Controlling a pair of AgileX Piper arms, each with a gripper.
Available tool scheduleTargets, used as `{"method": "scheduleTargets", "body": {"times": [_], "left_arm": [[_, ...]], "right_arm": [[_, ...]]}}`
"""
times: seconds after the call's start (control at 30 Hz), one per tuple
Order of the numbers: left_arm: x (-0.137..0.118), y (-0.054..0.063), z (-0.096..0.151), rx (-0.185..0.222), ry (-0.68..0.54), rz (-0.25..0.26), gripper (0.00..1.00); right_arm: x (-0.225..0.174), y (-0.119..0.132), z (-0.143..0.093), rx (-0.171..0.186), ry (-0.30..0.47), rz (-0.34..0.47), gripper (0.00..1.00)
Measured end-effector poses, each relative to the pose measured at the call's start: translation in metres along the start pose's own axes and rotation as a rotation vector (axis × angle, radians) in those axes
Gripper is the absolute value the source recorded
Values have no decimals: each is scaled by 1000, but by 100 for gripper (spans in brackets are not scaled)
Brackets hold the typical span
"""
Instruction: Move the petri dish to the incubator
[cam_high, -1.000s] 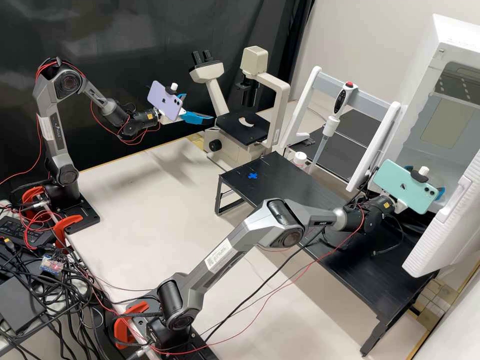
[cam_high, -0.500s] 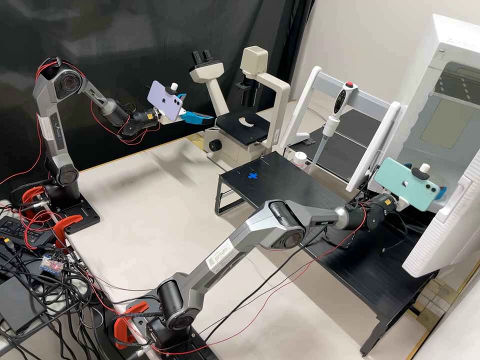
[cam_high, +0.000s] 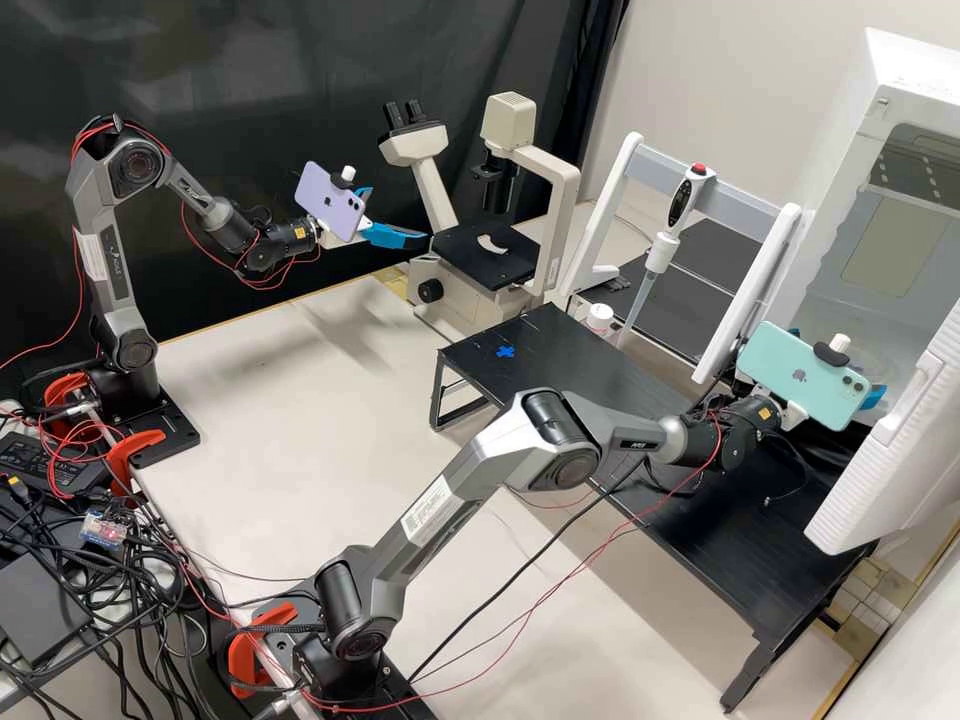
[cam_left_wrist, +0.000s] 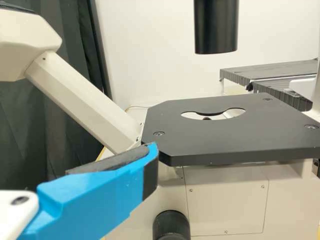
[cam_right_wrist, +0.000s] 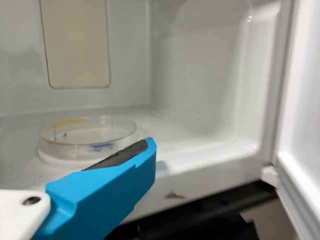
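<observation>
Petri dish (cam_right_wrist: 87, 145) is round, clear and smooth-walled, with yellow and blue marks, lying flat on the glossy white floor inside the incubator (cam_high: 895, 75). Right gripper (cam_high: 835, 364), at the open doorway, has its fingers spread and released, one dark-padded finger (cam_right_wrist: 120, 177) near the dish; contact cannot be determined. Left gripper (cam_high: 399, 214), fingers likewise parted, is beside the microscope's flat black stage (cam_high: 465, 260).

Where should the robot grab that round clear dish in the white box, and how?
Probably by its round side wall, pinched from two opposite sides. The dish lies flat on the floor of the white box, so I'd come in low and level through the open front.
</observation>
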Motion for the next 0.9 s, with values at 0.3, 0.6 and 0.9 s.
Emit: {"method": "scheduleTargets", "body": {"times": [0.3, 0.6, 0.9], "left_arm": [[0, 0, 0, 0, 0, 0, 100], [0, 0, 0, 0, 0, 0, 100], [0, 0, 0, 0, 0, 0, 100]], "right_arm": [[-47, 32, -9, 32, 30, 109, 100], [-120, 34, -45, 11, 180, 187, 100], [-211, 13, -89, 39, 338, 225, 100]]}}
